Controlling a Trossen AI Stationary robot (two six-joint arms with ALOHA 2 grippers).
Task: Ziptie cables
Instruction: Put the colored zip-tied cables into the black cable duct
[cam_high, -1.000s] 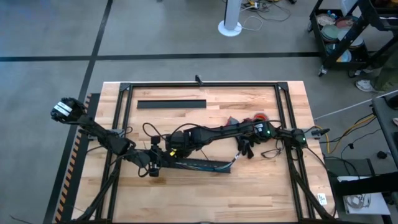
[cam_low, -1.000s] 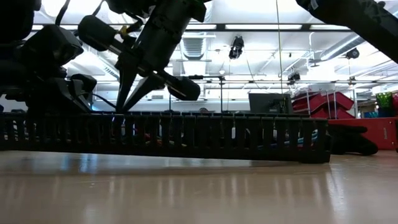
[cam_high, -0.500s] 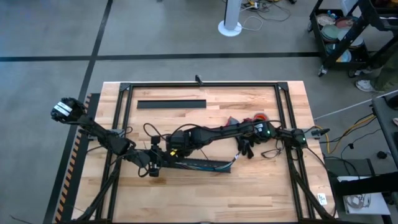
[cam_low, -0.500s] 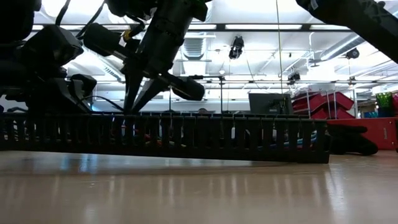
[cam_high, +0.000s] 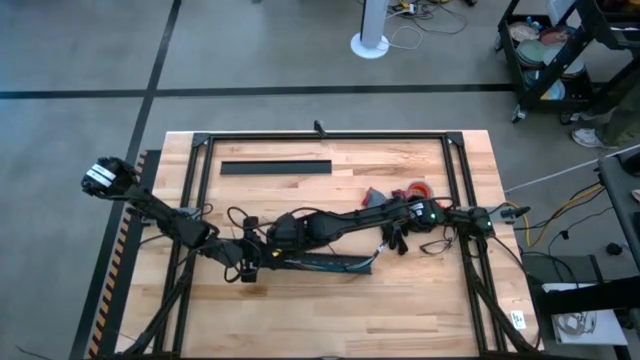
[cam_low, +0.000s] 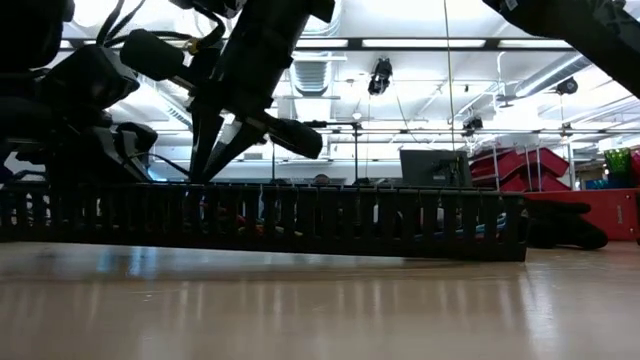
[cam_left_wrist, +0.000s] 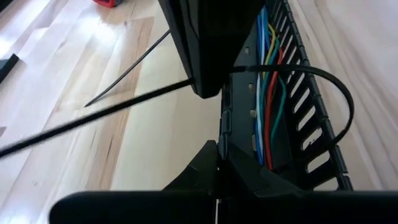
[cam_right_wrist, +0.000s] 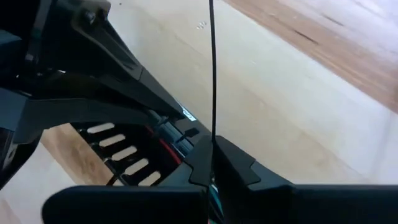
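My left pincer (cam_left_wrist: 217, 163) and right pincer (cam_right_wrist: 212, 157) each pinch a ziptie (cam_left_wrist: 298, 73) over the duct (cam_high: 318, 264); my arms hide most cables (cam_left_wrist: 268, 93)

**A Workshop Floor Around a Wooden Table**

The table (cam_high: 330, 310) had a pale butcher-block top with a black metal frame (cam_high: 325, 136) standing on it. Yellow-and-black hazard tape (cam_high: 121, 262) ran along its left edge. Around it lay a grey concrete floor (cam_high: 80, 50) crossed by dark tape lines (cam_high: 300, 91). A white round-based stand (cam_high: 371, 38) stood beyond the far edge, and a black cart (cam_high: 545, 50) loaded with items stood at the upper right. Seen level across the table, the room had a ceiling with long bright light strips (cam_low: 420, 43), exposed ducting (cam_low: 305, 75), a dark monitor (cam_low: 435, 166) and red bins (cam_low: 530, 162).
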